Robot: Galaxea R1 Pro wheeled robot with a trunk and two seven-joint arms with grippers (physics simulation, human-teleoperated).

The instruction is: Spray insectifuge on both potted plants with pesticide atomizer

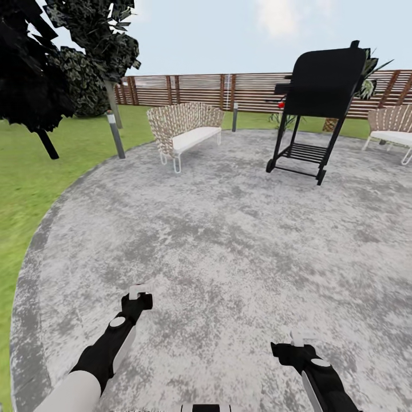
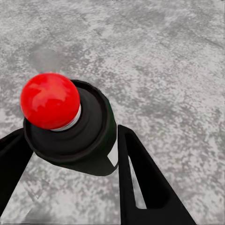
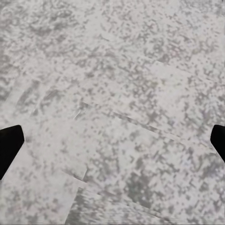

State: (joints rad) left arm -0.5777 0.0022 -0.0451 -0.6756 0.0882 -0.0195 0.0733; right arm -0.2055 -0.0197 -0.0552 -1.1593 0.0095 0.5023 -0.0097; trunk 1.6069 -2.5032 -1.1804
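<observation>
Atomizer [image 2: 70,126] sits tight between my left claw's [image 2: 70,154] two fingers, its red top [image 2: 49,101] poking up toward my wrist, so its long side runs along the fingers. My right claw [image 1: 294,347] hangs wide apart with nothing in it, over the grey patch [image 1: 229,240]. Farther off I see a bench [image 1: 186,133], a black grill [image 1: 320,94], the lawn [image 1: 26,177] and the fence [image 1: 200,88], but no potted plants, so I cannot tell which way to turn to spray.
</observation>
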